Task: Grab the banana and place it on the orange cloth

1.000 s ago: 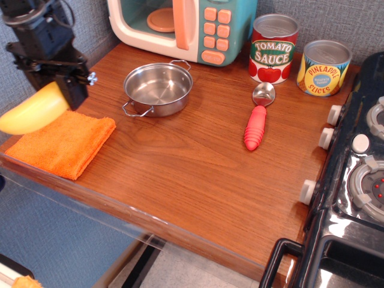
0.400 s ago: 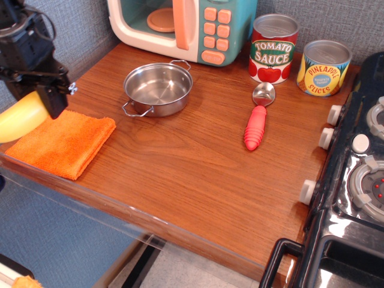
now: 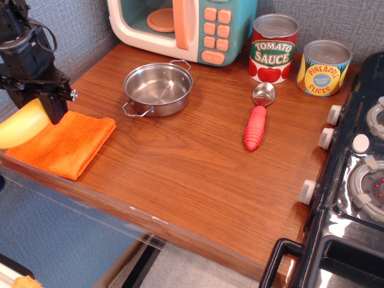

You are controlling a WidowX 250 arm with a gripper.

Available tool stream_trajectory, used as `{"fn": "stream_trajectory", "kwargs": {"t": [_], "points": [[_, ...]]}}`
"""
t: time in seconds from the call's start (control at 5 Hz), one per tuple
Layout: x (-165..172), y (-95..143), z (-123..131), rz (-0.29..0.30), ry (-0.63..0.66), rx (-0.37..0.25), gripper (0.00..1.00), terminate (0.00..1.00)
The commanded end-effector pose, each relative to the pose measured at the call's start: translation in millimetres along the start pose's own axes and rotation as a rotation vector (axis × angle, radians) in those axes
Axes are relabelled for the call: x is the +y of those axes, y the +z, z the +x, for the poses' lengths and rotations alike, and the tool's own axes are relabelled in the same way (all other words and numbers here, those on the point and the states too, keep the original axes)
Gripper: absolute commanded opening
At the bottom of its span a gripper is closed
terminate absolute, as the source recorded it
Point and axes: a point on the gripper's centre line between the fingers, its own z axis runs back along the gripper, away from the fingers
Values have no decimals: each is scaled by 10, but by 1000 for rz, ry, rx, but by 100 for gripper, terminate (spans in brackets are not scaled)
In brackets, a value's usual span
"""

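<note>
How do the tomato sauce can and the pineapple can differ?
The tomato sauce can is red and taller; the pineapple can is yellow and blue, and shorter. The tomato can stands nearer the microwave, the pineapple can nearer the stove. Both stand upright with grey lids.

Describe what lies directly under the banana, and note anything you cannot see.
The banana, held by the end effector, sits over the left end of the orange cloth. Whether it touches the cloth cannot be told. Its right end is hidden behind the end effector.
</note>
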Motion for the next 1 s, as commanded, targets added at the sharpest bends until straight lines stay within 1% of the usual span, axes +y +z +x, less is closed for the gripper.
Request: {"fn": "stream_trajectory", "kwargs": {"t": [0.0, 0.2, 0.4, 0.6, 0.8], "points": [[-88, 75, 73, 25, -9, -49, 0, 0], [-130, 66, 91, 21, -9, -40, 100, 0], [-162, 53, 99, 30, -27, -37, 100, 0], [-186, 122, 90, 30, -40, -41, 100, 0], [-238, 274, 63, 26, -59, -68, 100, 0]]}}
